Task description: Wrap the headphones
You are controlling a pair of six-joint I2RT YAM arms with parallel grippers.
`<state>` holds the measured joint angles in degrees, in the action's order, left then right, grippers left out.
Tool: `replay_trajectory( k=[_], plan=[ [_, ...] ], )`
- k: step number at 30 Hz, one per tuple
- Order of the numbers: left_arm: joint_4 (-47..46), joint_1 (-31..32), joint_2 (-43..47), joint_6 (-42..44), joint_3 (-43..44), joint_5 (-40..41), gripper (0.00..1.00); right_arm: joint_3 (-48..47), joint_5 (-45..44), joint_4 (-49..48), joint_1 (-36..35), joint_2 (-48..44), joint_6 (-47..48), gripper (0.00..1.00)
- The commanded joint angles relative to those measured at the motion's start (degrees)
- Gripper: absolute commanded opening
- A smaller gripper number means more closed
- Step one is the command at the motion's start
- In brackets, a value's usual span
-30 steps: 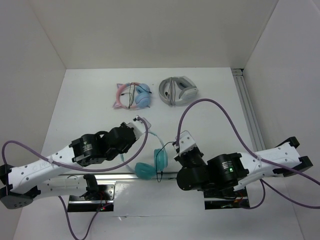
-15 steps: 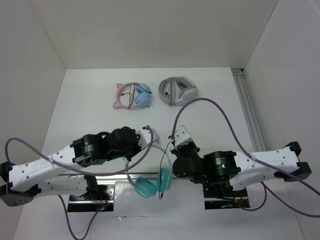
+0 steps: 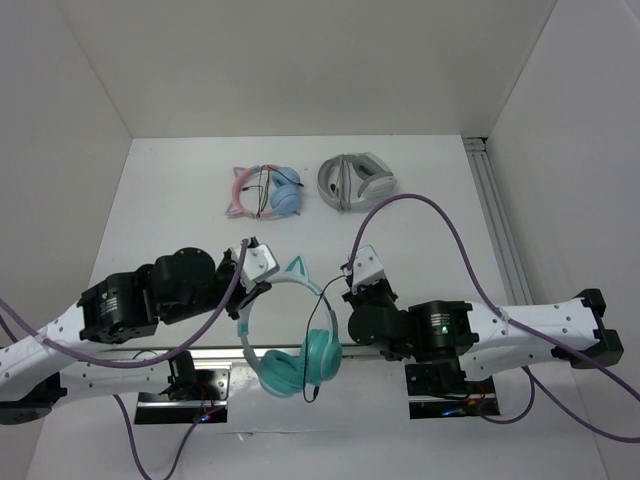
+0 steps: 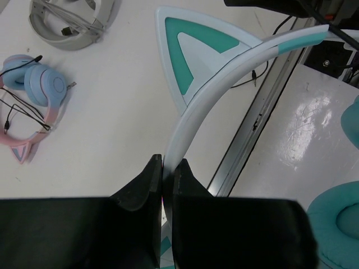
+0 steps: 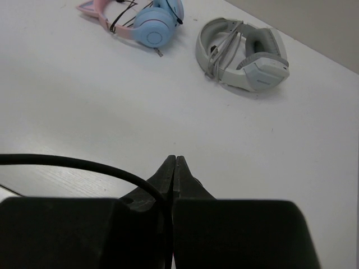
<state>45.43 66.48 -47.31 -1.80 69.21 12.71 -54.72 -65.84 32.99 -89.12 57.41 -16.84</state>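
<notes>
The teal headphones hang in the air by the table's near edge, both ear cups low. The pale headband with its cat ear arches upward. My left gripper is shut on one end of that headband, which is pinched between the jaws. One teal ear cup shows at the lower right of the left wrist view. My right gripper is shut on the thin black cable, which runs in from the left and between the fingertips. The cable drops past the right ear cup.
Pink-and-blue cat-ear headphones and grey-and-white headphones lie side by side at the back of the white table. A metal rail runs along the near edge and another along the right side. White walls close in left, right and behind.
My left gripper has lifted the headphones, so the headband now arches up and the ear cups hang lower toward the near edge. My right gripper shifted slightly farther from the near edge, still on the cable.
</notes>
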Motion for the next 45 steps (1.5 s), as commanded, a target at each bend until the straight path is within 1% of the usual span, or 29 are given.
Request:
replay_trajectory(
  k=[1,6,8,11,14,16,17,18,24,25,27,28,30,31,32,34,35,36,37,39,40,41,43,45],
  plan=[
    [-1.0,0.1,1.1,-2.8,3.5,-1.2,0.00,0.0,-1.1,-4.0,0.6,-2.8,-0.5,0.00],
    [-0.4,0.1,0.5,-4.0,3.5,-0.7,0.00,-0.6,-1.1,-4.0,1.1,-2.8,-0.5,0.00],
    [-2.2,0.1,1.2,-4.7,3.5,-1.9,0.00,0.1,0.8,-5.2,1.8,-2.8,-0.5,0.00],
    [-5.2,0.1,2.4,-5.3,4.2,-5.5,0.00,1.7,3.0,-7.5,3.2,-2.8,0.0,0.00],
    [-7.5,0.1,2.9,-6.5,4.7,-7.3,0.00,3.3,5.4,-11.5,3.8,-2.3,1.7,0.00],
    [-8.3,0.1,2.9,-8.0,5.3,-7.3,0.00,5.3,8.9,-15.4,4.3,-2.3,4.0,0.00],
    [-8.9,0.1,2.9,-8.7,5.3,-6.7,0.00,5.3,10.4,-16.5,4.3,-2.8,4.8,0.00],
    [-10.0,0.1,2.9,-10.7,5.9,-4.3,0.00,6.3,13.1,-18.8,4.3,-2.8,6.1,0.00],
    [-14.1,0.1,4.3,-16.6,6.5,-1.2,0.00,11.0,23.3,-28.4,4.3,-4.5,8.4,0.00],
    [-14.8,0.1,4.3,-17.3,6.5,-0.4,0.00,12.6,24.0,-31.9,4.3,-5.2,9.0,0.01],
    [-15.4,0.1,4.3,-18.6,6.5,0.8,0.00,14.4,27.4,-35.4,4.3,-6.6,9.5,0.05],
    [-16.0,0.1,4.3,-20.1,6.5,0.8,0.00,16.5,28.8,-39.5,4.3,-7.7,9.5,0.10],
    [-16.9,0.1,4.9,-21.9,6.5,1.4,0.00,19.1,31.7,-44.3,4.3,-9.1,10.2,0.13],
    [-18.2,0.1,5.7,-23.6,6.5,2.3,0.00,20.6,34.6,-46.9,4.3,-9.7,10.8,0.16],
    [-19.0,0.1,6.3,-24.2,5.9,2.8,0.00,23.2,36.1,-52.0,4.3,-10.2,10.8,0.22],
    [-20.2,0.1,7.1,-25.6,5.9,4.7,0.00,25.4,39.5,-56.7,4.3,-10.2,12.3,0.25],
    [-20.9,0.1,7.8,-27.4,5.4,5.7,0.00,26.1,40.1,-60.2,4.3,-9.3,12.8,0.25],
    [-21.4,0.1,8.5,-28.2,5.4,6.9,0.00,26.7,40.1,-61.4,4.3,-8.5,12.8,0.25],
    [-21.4,0.1,9.0,-29.3,4.7,9.9,0.00,27.2,40.1,-62.3,4.3,-7.7,12.8,0.25],
    [-23.4,0.1,10.1,-32.1,3.9,13.0,0.00,27.8,42.0,-64.4,4.3,-5.0,12.8,0.25],
    [-23.4,0.1,10.7,-32.9,3.1,16.5,0.00,28.3,43.2,-65.5,4.3,-4.3,12.8,0.25],
    [-23.4,0.1,11.2,-35.0,3.1,18.5,0.00,29.2,45.5,-66.9,4.3,-3.2,12.0,0.23],
    [-23.4,0.1,11.2,-36.2,3.1,22.9,0.00,32.3,47.7,-72.6,4.3,-2.7,11.2,0.18],
    [-23.4,0.1,10.0,-37.8,3.1,25.1,0.00,34.1,49.2,-77.9,4.3,-0.8,9.7,0.13]
  ],
)
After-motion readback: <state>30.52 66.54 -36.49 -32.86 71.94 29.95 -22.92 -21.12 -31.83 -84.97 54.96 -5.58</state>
